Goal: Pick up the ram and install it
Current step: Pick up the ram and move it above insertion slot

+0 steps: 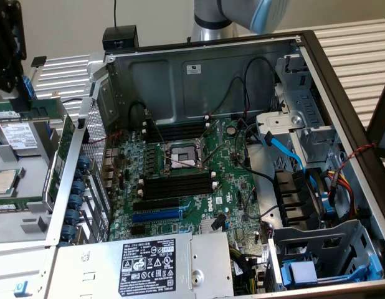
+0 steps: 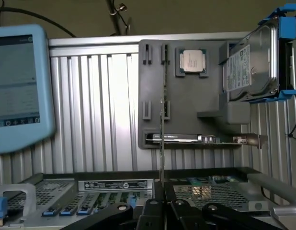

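Pick-up looks done; the install has not begun.

The tool [image 2: 161, 188] is almost fully closed, pinching the ram [image 2: 161, 139], which shows edge-on as a thin strip in front of the grey parts tray [image 2: 186, 124]; in the exterior view the black memory slots [image 1: 177, 184] lie mid-frame on the motherboard [image 1: 199, 205] and look empty; seating the ram likely calls for lining it up squarely with one slot and pressing straight in.

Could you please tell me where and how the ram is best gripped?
I'd pinch the ram across its two flat faces, coming in line with its thin edge, as the gripper does: a board this thin offers the jaws only its faces.
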Controlling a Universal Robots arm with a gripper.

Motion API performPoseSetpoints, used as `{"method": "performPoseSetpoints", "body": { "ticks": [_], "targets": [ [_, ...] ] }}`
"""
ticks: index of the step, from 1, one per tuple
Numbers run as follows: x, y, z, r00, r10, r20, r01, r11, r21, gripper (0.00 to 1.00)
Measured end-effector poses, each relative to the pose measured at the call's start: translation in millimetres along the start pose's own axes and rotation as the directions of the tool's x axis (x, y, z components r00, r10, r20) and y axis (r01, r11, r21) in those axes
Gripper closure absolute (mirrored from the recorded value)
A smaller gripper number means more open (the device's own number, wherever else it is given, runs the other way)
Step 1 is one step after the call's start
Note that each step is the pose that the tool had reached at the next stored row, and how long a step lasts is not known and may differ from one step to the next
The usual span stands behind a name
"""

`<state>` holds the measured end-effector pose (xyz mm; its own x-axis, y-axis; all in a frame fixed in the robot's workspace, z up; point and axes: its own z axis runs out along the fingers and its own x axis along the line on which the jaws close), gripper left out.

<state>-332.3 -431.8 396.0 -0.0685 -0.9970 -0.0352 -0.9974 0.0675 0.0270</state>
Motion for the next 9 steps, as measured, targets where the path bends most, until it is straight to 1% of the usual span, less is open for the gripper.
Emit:
{"method": "performPoseSetpoints", "body": {
  "ticks": [3,9],
  "targets": [
    [-0.9,-12.2,-2.6,1.0000,0.000,-0.0003,0.000,1.0000,-0.0047,0.87],
    [-2.7,-37.8,-4.3,1.0000,0.001,-0.0009,-0.001,0.9999,-0.0137,0.87]
  ]
}}
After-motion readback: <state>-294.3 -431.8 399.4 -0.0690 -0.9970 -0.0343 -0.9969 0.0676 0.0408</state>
